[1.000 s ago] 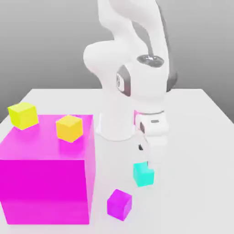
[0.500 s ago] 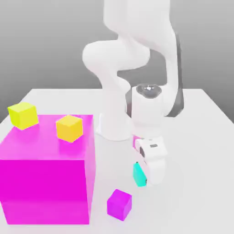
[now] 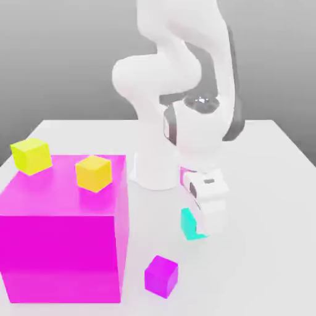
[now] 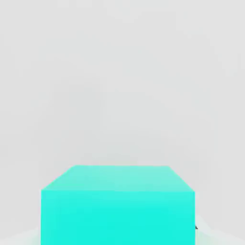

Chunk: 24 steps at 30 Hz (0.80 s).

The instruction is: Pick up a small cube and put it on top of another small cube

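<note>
Since half a second ago: gripper [image 3: 207,229] and cyan cube [image 3: 189,224] have risen slightly. Fingers grip the cube, lifted off the worktop [image 3: 265,203], right of the big magenta block [image 3: 62,247], behind the purple cube [image 3: 161,276].

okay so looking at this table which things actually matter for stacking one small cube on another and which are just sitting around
In the job: small cyan cube at the gripper; small purple cube, probably the base to stack on.

Lying about: big magenta block, orange-yellow cube on top of it, yellow-green cube also on top of it.
</note>
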Each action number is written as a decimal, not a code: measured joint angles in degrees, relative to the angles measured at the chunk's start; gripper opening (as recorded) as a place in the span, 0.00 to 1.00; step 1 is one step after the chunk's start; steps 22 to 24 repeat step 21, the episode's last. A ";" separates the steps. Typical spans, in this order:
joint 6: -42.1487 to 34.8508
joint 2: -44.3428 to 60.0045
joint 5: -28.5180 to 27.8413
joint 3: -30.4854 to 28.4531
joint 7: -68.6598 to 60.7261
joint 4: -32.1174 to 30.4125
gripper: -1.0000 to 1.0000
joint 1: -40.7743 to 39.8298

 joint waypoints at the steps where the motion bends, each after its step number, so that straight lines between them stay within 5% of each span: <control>1: -1.15 -1.45 -1.29 0.27 0.99 -0.34 0.00 -0.48; 11: -16.20 0.24 -2.01 -4.41 19.85 16.33 0.00 -9.62; 17: -9.49 9.96 2.33 -2.92 19.48 19.30 0.00 -11.12; 18: -7.96 11.60 3.02 -2.57 19.01 19.36 1.00 -11.34; 24: -7.96 11.60 3.02 -2.57 19.01 19.36 1.00 -11.34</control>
